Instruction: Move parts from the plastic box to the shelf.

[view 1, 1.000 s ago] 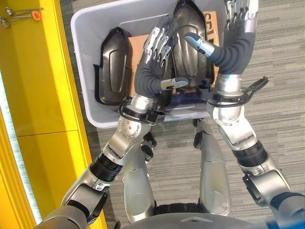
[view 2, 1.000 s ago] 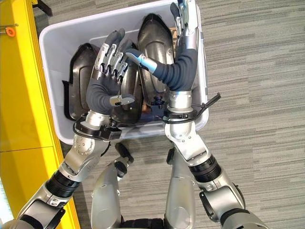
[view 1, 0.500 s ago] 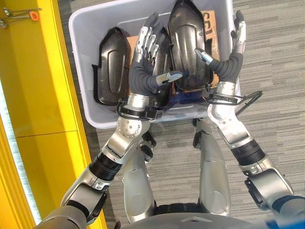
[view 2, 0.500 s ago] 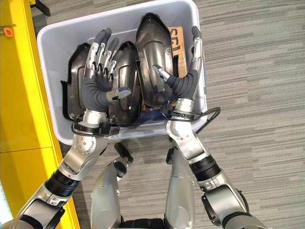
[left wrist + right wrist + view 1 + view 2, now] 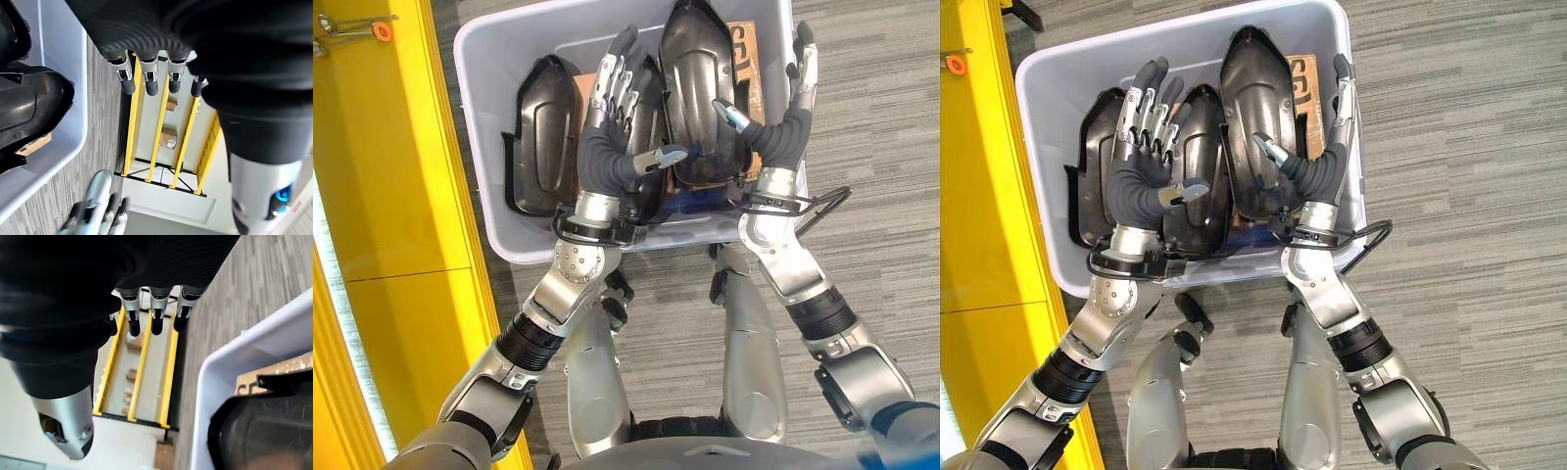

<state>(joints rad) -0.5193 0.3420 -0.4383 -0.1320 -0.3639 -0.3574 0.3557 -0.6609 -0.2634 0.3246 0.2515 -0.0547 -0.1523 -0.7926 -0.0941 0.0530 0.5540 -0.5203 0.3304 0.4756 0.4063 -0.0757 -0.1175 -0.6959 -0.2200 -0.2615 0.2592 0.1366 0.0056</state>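
Standing in the grey box [image 5: 480, 147] on the carpet [image 5: 881, 127]: three black parts [image 5: 546, 132], none held. Left hand [image 5: 612, 117] above the middle part, fingers straight and spread. Right hand [image 5: 781, 122] by the box's right wall, fingers straight, thumb out. Cardboard [image 5: 748, 49] with partly hidden, unreadable print behind the right part. Yellow shelf [image 5: 382, 176] at left.

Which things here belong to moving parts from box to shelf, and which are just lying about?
Belong to the job:
- plastic box
- three black moulded parts in it
- yellow shelf
- left hand and right hand, open above the box

Lying about:
- cardboard under the parts
- grey carpet floor
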